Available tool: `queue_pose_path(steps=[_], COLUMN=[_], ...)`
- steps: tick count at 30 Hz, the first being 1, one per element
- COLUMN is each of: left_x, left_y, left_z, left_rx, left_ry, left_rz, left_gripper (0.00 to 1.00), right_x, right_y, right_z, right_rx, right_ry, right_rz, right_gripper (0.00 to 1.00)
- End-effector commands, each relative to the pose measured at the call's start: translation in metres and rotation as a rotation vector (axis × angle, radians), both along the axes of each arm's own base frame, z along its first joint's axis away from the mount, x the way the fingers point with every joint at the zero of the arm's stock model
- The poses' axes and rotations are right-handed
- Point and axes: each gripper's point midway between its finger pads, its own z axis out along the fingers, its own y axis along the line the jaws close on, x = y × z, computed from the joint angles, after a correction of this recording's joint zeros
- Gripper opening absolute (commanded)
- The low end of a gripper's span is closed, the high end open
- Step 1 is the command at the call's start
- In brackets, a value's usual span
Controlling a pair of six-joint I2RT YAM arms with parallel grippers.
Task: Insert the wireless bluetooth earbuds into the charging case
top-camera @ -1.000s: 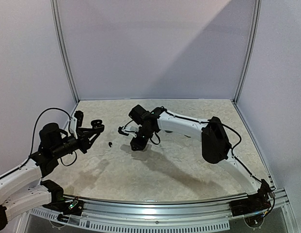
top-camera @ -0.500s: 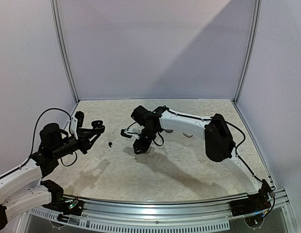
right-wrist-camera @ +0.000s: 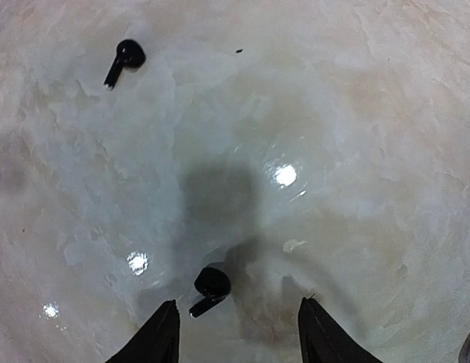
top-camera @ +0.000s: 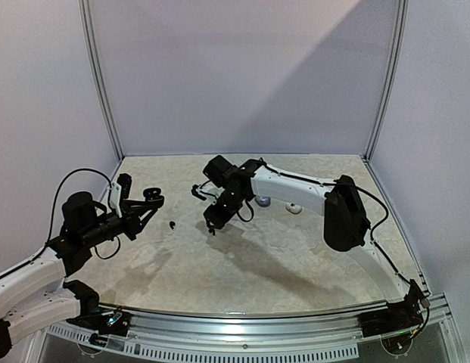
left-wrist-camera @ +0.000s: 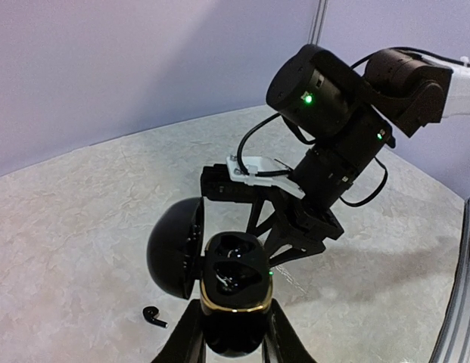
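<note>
Our left gripper (left-wrist-camera: 235, 344) clamps a glossy black, gold-rimmed case (left-wrist-camera: 236, 283), lid open. Our right gripper (right-wrist-camera: 236, 333) gapes empty above 1 stemmed black earbud (right-wrist-camera: 210, 286) on marbled table (right-wrist-camera: 356, 151).

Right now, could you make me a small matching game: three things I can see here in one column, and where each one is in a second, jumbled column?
Things
1. glossy black charging case with a gold rim
2. black earbud at the bottom of the right wrist view
3. black earbud at the top of that view

Places
A. lying alone on the marbled table, away from both arms
B. gripped by the left fingers, lid open
C. on the table between the right fingers, which stand apart

Pairs: 1-B, 2-C, 3-A
</note>
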Motion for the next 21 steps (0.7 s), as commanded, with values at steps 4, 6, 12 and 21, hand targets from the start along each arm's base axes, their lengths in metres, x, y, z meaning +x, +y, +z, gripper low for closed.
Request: queue_pose_path(steps=[4,6,12,21], left_x=[-0.001,-0.001,-0.001,-0.001], left_y=[0.002,0.002,0.002,0.002], left_z=[-0.003,-0.002,-0.002,-0.003], left_rx=[0.008,0.008,0.009,0.01], left_ry=[-0.014,-0.018,-0.019,-0.017], left_rz=[-0.007,-0.007,-0.007,-0.008], left_gripper=[0.0,0.0,0.0,0.0], right_x=[0.014,0.014,0.015,0.01], right_y=[0.019,0.021,0.02,0.019], right_z=[0.007,0.003,-0.011,-0.028], right_rx=[0.039,0.016,-0.022,-0.058], right_ry=[-0.086,-0.119,-0.143,-0.141], right_rz=[-0.151,-0.144,-0.153,-0.133], right_gripper=[0.52,0.51,0.48,0.33])
